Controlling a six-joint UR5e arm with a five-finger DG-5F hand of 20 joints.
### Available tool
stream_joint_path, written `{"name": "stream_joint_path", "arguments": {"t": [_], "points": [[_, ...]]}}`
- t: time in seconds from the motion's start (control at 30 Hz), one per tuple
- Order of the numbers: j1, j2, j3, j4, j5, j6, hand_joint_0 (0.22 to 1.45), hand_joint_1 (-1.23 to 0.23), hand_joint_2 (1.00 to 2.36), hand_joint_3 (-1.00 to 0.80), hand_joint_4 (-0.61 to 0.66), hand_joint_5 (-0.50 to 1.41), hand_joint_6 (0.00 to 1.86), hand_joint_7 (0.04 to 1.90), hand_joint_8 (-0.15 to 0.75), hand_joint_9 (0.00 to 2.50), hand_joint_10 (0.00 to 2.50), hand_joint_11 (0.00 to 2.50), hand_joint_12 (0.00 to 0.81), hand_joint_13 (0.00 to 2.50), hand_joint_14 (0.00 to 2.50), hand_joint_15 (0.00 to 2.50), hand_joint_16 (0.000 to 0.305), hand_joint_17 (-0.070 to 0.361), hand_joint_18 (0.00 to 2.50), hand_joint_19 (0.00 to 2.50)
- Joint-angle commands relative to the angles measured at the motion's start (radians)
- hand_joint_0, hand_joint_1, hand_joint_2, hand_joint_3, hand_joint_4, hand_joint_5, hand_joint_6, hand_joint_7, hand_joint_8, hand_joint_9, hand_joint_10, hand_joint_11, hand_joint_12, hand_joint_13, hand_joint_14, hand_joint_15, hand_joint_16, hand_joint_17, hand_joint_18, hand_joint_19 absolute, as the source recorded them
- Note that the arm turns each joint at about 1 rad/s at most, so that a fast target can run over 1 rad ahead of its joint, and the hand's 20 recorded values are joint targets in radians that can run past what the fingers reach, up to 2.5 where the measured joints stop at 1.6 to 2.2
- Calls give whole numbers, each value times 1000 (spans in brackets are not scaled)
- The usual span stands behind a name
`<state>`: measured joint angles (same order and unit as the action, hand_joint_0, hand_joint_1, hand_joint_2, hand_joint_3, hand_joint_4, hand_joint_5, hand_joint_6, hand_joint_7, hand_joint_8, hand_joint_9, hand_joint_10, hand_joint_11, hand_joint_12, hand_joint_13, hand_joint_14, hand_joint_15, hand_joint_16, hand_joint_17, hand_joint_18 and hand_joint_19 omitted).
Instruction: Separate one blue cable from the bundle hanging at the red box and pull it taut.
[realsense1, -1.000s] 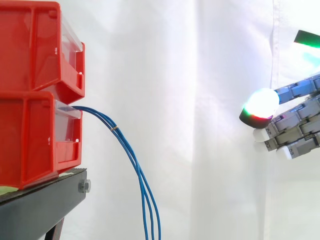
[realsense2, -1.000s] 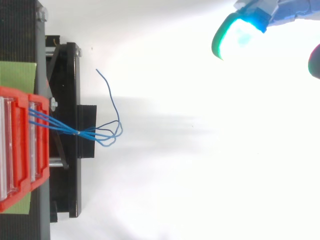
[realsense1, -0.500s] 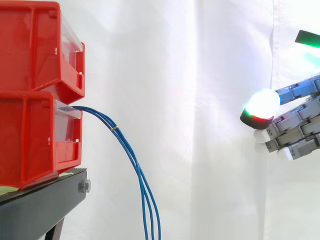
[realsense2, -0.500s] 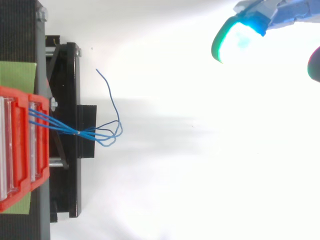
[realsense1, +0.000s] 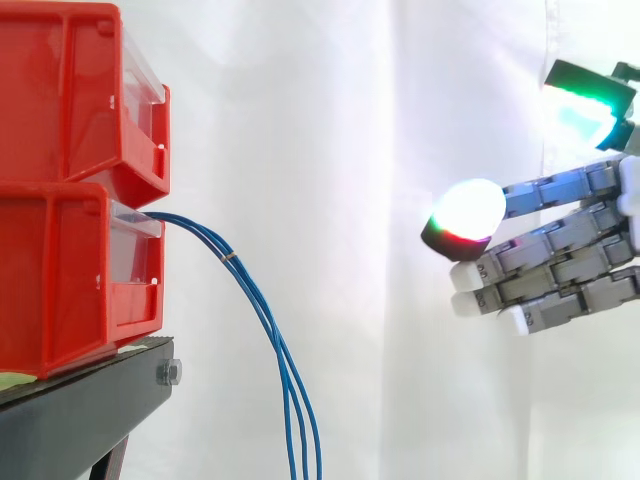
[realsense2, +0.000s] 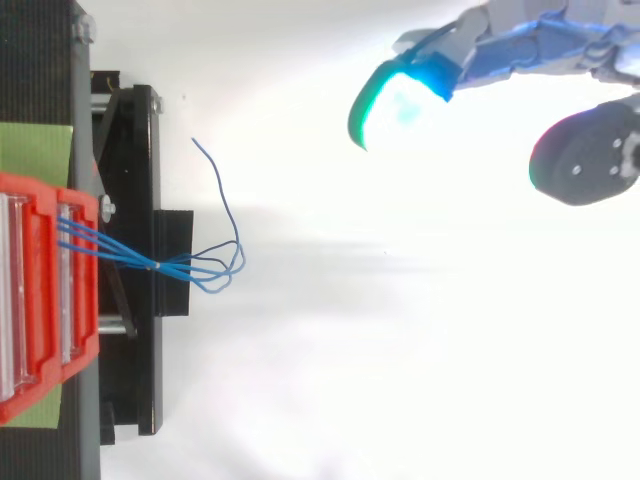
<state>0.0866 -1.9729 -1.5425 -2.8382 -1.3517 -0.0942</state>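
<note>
A bundle of thin blue cables (realsense1: 262, 322) comes out of the lower red box (realsense1: 70, 275) and hangs down past the stand's edge, tied together near the top. From above, the blue cables (realsense2: 200, 265) fan out from the box front, one loose end curling away. My hand (realsense1: 560, 265) is at the right, well clear of the cables, about level with the lower box. Its fingers are straight and spread, pointing left, with the thumb (realsense2: 585, 155) apart from them. It holds nothing.
Two red boxes are stacked, the upper red box (realsense1: 75, 95) on the lower one, on a black stand (realsense1: 90, 410). A white curtain (realsense1: 350, 150) hangs behind. Open space lies between the cables and my hand.
My hand has moved left toward the cables, more of its fingers and thumb coming into both views. The cables hang as before.
</note>
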Motion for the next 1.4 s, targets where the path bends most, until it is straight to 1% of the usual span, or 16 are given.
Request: {"name": "stream_joint_path", "arguments": {"t": [0.0, 0.13, 0.2, 0.23, 0.37, 0.4, 0.47, 0.57, 0.77, 0.8, 0.9, 1.03, 1.1, 1.13, 1.23, 1.37], "points": [[12, -32, 16, 23, 6, 8, 563, -528, 1001, -486, 218, -222, 502, 711, 252, 463, 2, 72, 281, 209, 0, 0, 34, 76, 149, 213], [15, -81, 59, 37, 17, 16, 564, -528, 1000, -488, 221, -221, 502, 713, 251, 468, 0, 75, 281, 216, 0, 0, 34, 76, 160, 215], [15, -113, 93, 34, 19, 28, 564, -528, 1001, -487, 220, -220, 502, 712, 251, 467, 3, 74, 282, 220, 0, 0, 34, 76, 160, 211], [15, -159, 137, 28, 19, 44, 565, -527, 1000, -490, 222, -219, 502, 712, 254, 470, 2, 75, 282, 220, 0, 0, 34, 76, 161, 219], [18, -208, 171, 34, 19, 44, 565, -529, 1000, -490, 227, -216, 502, 715, 255, 477, 2, 77, 283, 231, 0, 0, 34, 76, 168, 212], [18, -245, 209, 37, 17, 48, 565, -528, 1000, -493, 231, -215, 502, 716, 255, 482, 1, 85, 284, 234, 0, 0, 34, 76, 170, 216], [18, -279, 245, 34, 16, 57, 565, -528, 1000, -490, 234, -214, 502, 713, 257, 490, 0, 87, 282, 242, 0, 0, 34, 76, 180, 216], [19, -307, 269, 39, 20, 71, 564, -528, 1001, -492, 235, -214, 502, 716, 258, 490, 4, 78, 282, 244, 0, 0, 34, 76, 183, 210], [28, -325, 272, 57, 19, 65, 560, -526, 1000, -500, 236, -213, 502, 714, 259, 499, 0, 75, 281, 251, 0, 0, 33, 75, 188, 216], [32, -348, 282, 77, 20, 70, 559, -523, 1000, -500, 237, -213, 502, 713, 260, 499, 2, 81, 281, 254, 0, 0, 33, 75, 189, 218], [33, -366, 297, 92, 14, 76, 546, -531, 1000, -500, 251, -207, 502, 714, 272, 541, 2, 94, 284, 292, 0, 0, 34, 77, 225, 235], [41, -368, 302, 92, -10, 74, 516, -564, 1000, -500, 293, -191, 502, 730, 287, 637, 4, 131, 292, 391, 0, 15, 35, 78, 320, 260], [48, -370, 302, 97, -18, 73, 510, -579, 1000, -500, 308, -187, 502, 729, 294, 664, 4, 148, 294, 424, 0, 32, 35, 79, 354, 270], [53, -388, 309, 106, -14, 79, 509, -587, 1000, -500, 313, -186, 502, 730, 296, 666, 5, 147, 293, 438, 0, 35, 35, 79, 366, 261], [55, -399, 318, 111, -21, 96, 515, -615, 1000, -500, 319, -184, 502, 735, 295, 690, 5, 142, 292, 469, 1, 49, 34, 77, 393, 275], [59, -399, 320, 115, -18, 110, 541, -662, 1000, -500, 314, -176, 502, 778, 294, 727, 8, 179, 282, 498, 1, 64, 32, 72, 418, 286]]}}
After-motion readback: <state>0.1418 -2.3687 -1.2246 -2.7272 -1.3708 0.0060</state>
